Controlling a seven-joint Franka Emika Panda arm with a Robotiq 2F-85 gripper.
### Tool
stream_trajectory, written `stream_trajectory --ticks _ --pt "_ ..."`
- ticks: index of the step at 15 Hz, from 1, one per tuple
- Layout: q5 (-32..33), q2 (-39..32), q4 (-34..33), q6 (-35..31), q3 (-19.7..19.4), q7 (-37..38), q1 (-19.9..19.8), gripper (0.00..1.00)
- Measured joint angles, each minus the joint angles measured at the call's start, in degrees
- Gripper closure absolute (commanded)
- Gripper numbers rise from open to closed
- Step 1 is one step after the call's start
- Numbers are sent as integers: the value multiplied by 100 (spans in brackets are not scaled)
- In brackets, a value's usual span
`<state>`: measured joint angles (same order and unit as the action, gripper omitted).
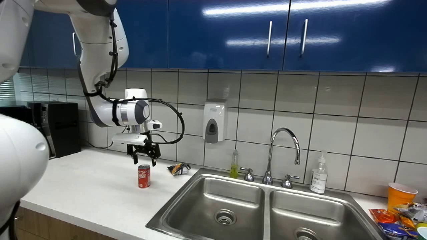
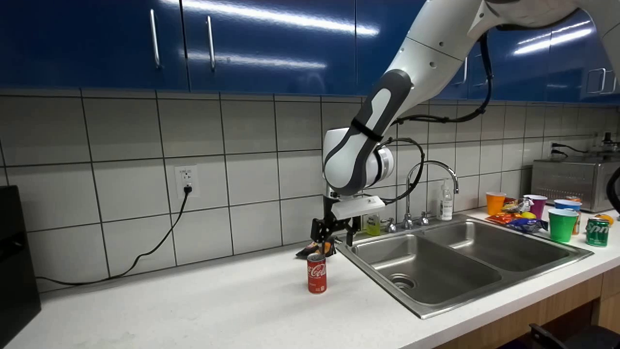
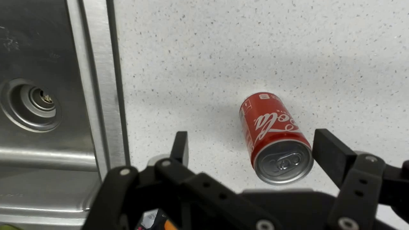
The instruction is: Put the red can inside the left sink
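Observation:
The red can (image 1: 144, 176) stands upright on the white counter beside the sink. It also shows in an exterior view (image 2: 317, 275) and in the wrist view (image 3: 271, 121), where its silvery top faces the camera. My gripper (image 1: 144, 162) is open and empty, pointing down just above the can; it shows too in an exterior view (image 2: 336, 245). In the wrist view the gripper (image 3: 252, 150) has the can's top between its fingers, nearer the right finger; whether they touch cannot be told. The left sink (image 1: 195, 218) is an empty steel basin, also seen in an exterior view (image 2: 450, 278) and the wrist view (image 3: 38, 150).
A dark snack bag (image 1: 179, 168) lies behind the can near the wall. The right basin (image 1: 310, 213), faucet (image 1: 270, 153), green soap bottle (image 1: 234, 165) and white pump bottle (image 1: 319, 176) stand beyond. Cups and snack bags (image 2: 518, 218) are past the sink. A black machine (image 1: 60, 126) stands at the counter's other end.

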<state>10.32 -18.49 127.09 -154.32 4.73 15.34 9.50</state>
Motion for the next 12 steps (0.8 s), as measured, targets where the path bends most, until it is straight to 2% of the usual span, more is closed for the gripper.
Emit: stream_trajectory --ticks 12 --pt "0 -434 -563 120 -18 -238 294 0"
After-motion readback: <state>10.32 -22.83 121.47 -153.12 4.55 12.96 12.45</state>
